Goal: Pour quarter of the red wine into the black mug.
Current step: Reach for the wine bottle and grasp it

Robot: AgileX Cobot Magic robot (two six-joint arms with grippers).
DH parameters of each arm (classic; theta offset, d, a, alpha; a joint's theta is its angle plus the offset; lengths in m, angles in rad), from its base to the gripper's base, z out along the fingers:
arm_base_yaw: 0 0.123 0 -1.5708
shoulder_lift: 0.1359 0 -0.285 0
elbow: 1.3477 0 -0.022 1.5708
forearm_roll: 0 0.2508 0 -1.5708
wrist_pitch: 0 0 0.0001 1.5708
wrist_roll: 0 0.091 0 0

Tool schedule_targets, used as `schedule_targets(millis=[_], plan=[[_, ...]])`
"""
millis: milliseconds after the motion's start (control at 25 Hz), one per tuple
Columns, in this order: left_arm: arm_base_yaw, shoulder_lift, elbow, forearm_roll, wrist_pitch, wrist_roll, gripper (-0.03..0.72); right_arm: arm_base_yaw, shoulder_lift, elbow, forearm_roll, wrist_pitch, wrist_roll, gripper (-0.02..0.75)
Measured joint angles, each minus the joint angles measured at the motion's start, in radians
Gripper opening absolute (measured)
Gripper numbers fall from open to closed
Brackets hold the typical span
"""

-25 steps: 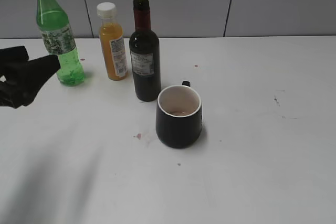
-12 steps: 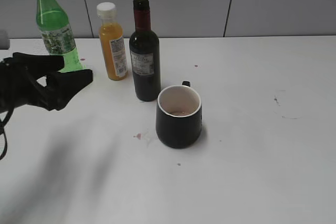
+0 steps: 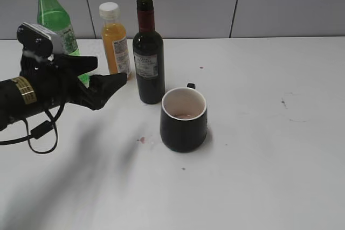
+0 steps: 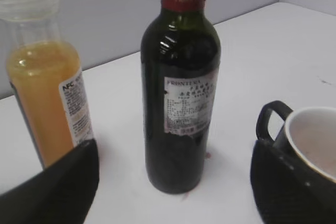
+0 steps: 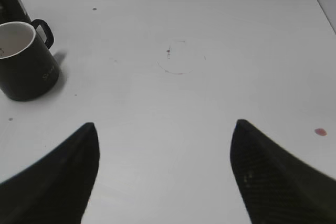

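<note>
The dark red wine bottle (image 3: 148, 57) stands upright and uncapped on the white table, just behind the black mug (image 3: 184, 119) with a white inside. My left gripper (image 3: 105, 76) is open, a short way left of the bottle at label height. In the left wrist view the bottle (image 4: 180, 93) stands between the open jaws (image 4: 173, 182), apart from both, with the mug (image 4: 310, 145) at the right. My right gripper (image 5: 165, 166) is open and empty over bare table, with the mug (image 5: 23, 61) far to its left. It is out of the exterior view.
An orange juice bottle (image 3: 115, 44) with a white cap stands left of the wine bottle, close behind my left fingers. A green bottle (image 3: 56, 28) stands further left, partly hidden by the arm. Small red stains (image 3: 142, 140) dot the table.
My left gripper has moved right across the table, from the left edge to just beside the wine bottle. The bottles and mug have not moved.
</note>
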Motion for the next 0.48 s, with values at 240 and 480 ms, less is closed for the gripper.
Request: schedule_targets(millis=[240, 480], plan=[[-0.042, 0.069, -0.069, -0.055, -0.001, 0.014, 0.692, 0.000, 0.000, 0.000, 0.000, 0.000, 0.001, 0.591], [-0.070, 0.144, -0.154, -0.064, 0.007, 0.027, 0.692, 0.000, 0.000, 0.000, 0.000, 0.000, 0.001, 0.591]])
